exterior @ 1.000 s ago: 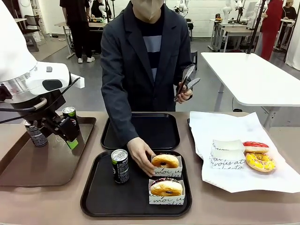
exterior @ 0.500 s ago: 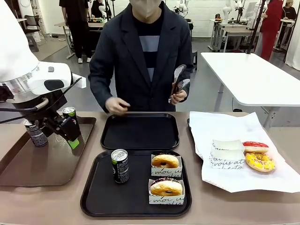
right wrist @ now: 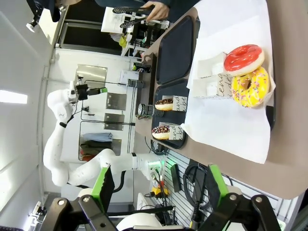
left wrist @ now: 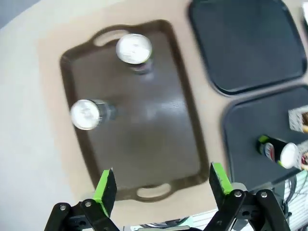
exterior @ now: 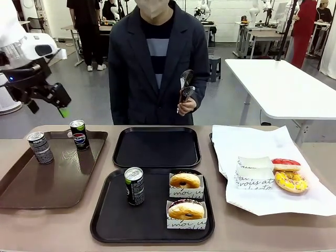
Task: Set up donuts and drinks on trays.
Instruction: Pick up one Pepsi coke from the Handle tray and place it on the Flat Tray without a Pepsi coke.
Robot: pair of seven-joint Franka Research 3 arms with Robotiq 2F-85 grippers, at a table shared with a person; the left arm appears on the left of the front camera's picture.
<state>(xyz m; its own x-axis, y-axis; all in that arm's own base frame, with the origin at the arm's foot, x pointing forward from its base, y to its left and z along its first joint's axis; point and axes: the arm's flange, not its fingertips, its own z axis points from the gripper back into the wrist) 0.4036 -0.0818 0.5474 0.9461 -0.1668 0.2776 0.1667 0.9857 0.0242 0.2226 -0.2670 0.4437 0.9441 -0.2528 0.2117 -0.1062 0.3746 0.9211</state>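
Since the earlier frame the left arm has been lifted off the brown tray [exterior: 31,189], and the person's free hand has been drawn back from the far black tray [exterior: 157,147].

The left gripper [left wrist: 163,180] is held high, its green pads spread wide with nothing between them. Far beneath it, on the brown tray, stand the grey-patterned can [exterior: 40,147] and, just beyond it towards the person, a black can [exterior: 79,135] on which the round Pepsi logo can be read.

A tan table [exterior: 16,231] carries everything. To the right of the left gripper and well below it, the far black tray lies bare. On the near black tray [exterior: 113,220] the black-and-green can [exterior: 134,186] stands upright, with two sleeved donuts [exterior: 186,209] beside it, and "moi" can be made out in the script print on the front sleeve.

Tongs [exterior: 185,86] are held in the person's hand [exterior: 188,105] behind the far tray.

Farther right, a white paper [exterior: 252,199] bears two empty sleeves [exterior: 254,173] with script print, the red donut [exterior: 286,164] and the yellow-sprinkled donut [exterior: 291,181], the two touching.

The right gripper [right wrist: 159,185] is likewise parted and empty, well apart from the paper. A grey floor and a white table [exterior: 283,84] are seen behind.
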